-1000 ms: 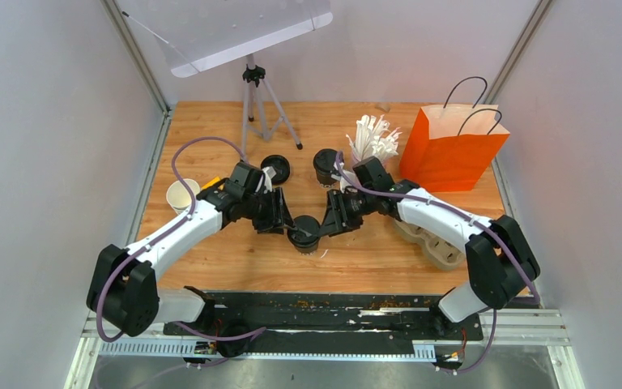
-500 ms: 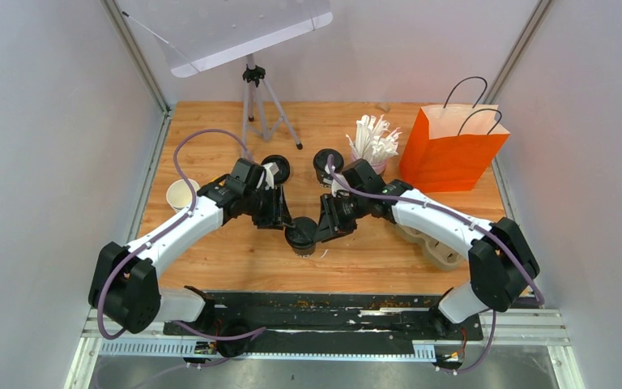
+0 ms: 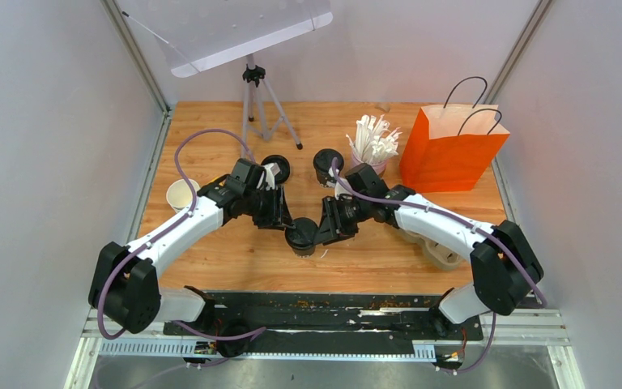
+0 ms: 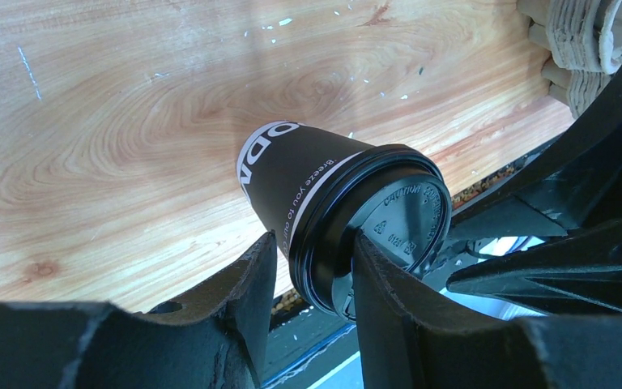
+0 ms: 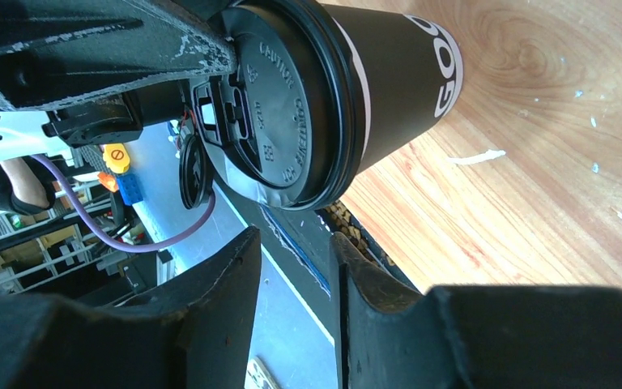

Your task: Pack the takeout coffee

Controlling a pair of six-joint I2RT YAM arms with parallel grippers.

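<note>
Flanking cup lid [image 4: 395, 228]: left fingers [image 4: 241, 293], wrist-view only

Two lidded cups [image 3: 300, 236] [image 3: 275, 168] [image 3: 326, 162]; one loose black lid; one open cup [image 3: 181, 194]; one pink cup [image 3: 379, 165] of straws [image 3: 372, 136], too many to count; one orange bag [image 3: 451, 150]; one stack of pulp trays [image 3: 441, 254], layers not countable; one tripod [image 3: 259, 101]; one white panel [image 3: 235, 28]; two arms [image 3: 190, 223] [image 3: 437, 220].
</note>
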